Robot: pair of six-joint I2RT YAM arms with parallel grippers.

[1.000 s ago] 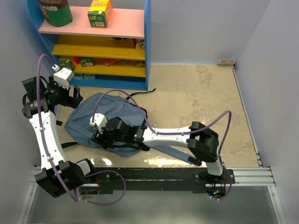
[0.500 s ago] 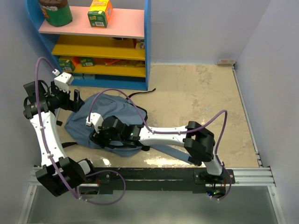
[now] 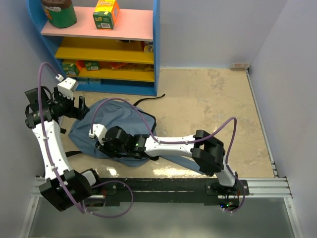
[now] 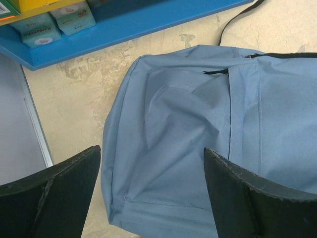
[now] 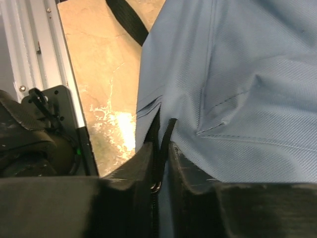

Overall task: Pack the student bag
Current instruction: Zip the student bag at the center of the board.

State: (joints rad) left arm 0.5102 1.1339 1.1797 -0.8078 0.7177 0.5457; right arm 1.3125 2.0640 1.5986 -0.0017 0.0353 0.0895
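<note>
Now the right pincer [image 5: 159, 153] is clamping a black tab [image 5: 166, 131] on the student bag [image 3: 94, 124], which is lying flat on the worktop [image 3: 208, 99], while the left pincer [image 4: 151, 166] is hovering spread above it. Unpinned, the bag is likely going to slide with any pull, or the tab slip free.

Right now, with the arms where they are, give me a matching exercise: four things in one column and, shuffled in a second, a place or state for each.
Column one
1. left gripper
2. right gripper
3. student bag
4. green canister

Column two
A. lying flat on the beige table
B. standing on the pink shelf
C. jaws wide apart, above the bag's blue fabric
D. fingers closed on a thin black strap at the bag's edge

Pairs: 1-C, 2-D, 3-A, 4-B
</note>
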